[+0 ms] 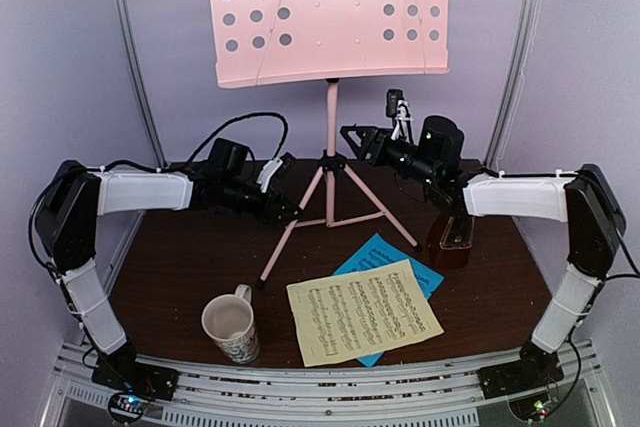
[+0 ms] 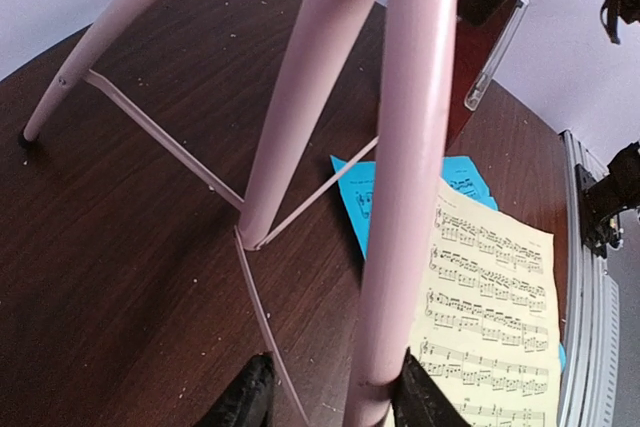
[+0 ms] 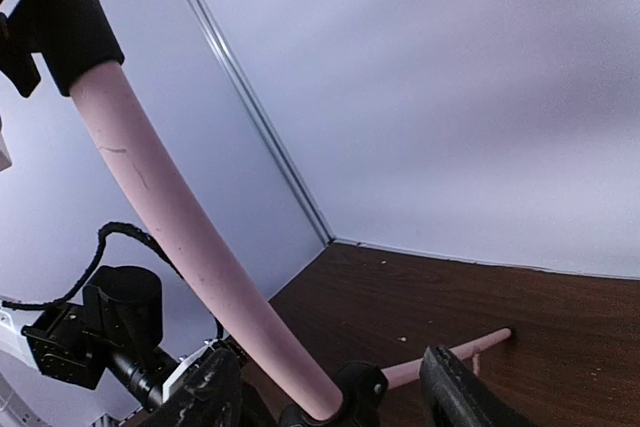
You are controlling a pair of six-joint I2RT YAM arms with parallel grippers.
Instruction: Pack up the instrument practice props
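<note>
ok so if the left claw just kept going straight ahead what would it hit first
The pink stand's leg, sitting right between the left claw's open fingers. Past it lies the yellow music sheet, but depth is unclear.

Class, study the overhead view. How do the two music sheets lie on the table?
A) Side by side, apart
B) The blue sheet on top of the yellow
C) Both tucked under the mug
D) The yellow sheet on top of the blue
D: the yellow sheet lies across the blue sheet and hides most of it, so only blue corners show past its edges.
</note>
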